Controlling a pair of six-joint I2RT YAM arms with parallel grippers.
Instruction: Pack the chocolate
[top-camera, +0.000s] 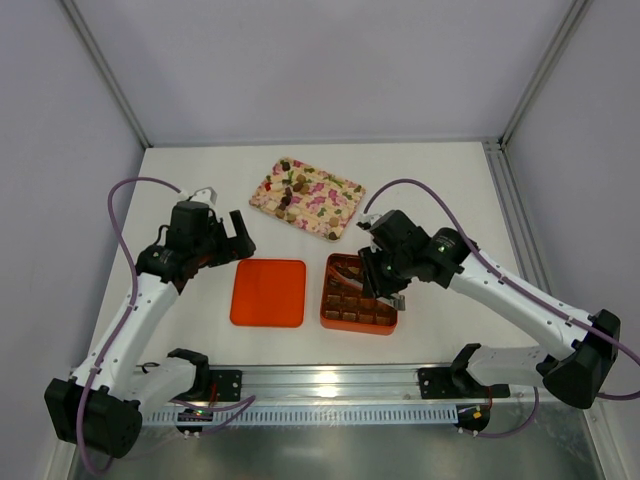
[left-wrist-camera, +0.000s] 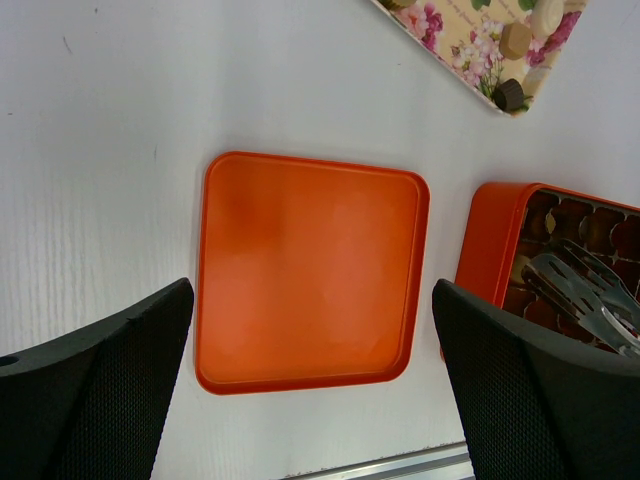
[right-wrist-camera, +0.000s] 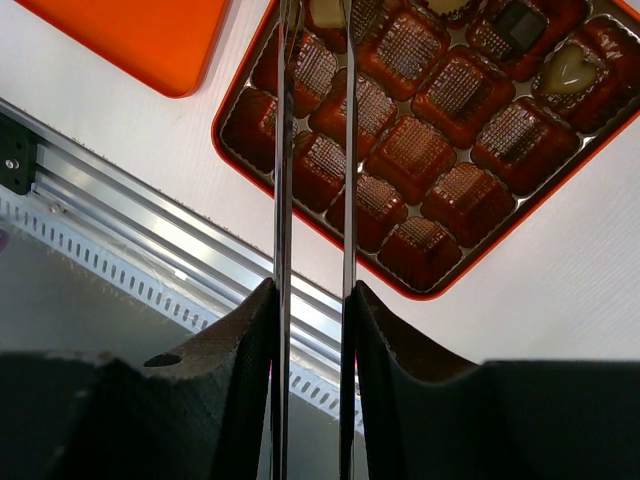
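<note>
Hovering left gripper (top-camera: 240, 235): jaws spread wide with nothing between them, above the counter (top-camera: 200, 180) by the lid's far left corner.
Lid (top-camera: 268, 292): orange and square with rounded corners. It lies flat, hollow side up, just left of the box, with a strip of counter between them.
Left wrist view: looks down between its own two black fingers onto the lid. A corner of the tray shows at upper right. This view shows the tongs' ends, which sit inside the box.
Tray (top-camera: 325, 200): pink floral print, set at an angle beyond the lid and box. Only the top view shows it whole.
Chocolate (top-camera: 288, 192): dark, mid-brown and tan lumps lie loose on the tray, mostly toward its left half. More sit in the box.
Box (top-camera: 358, 325): orange, right of the lid, divided into a grid of cells.
Right wrist view: the only close look into the cells, which are glossy red-brown with a ridged pattern. A dark square piece and a pale heart-shaped piece sit in the far row. Whether the other cells are filled cannot be told.
Right gripper (top-camera: 385, 285): over the box, jaws drawn close and pressed on the tongs.
Tongs (right-wrist-camera: 283, 150): two thin metal blades with a narrow gap between them, reaching over the cells. Their tips run off the top of the right wrist view. A pale piece shows between the blades there, and whether it is pinched cannot be told.
</note>
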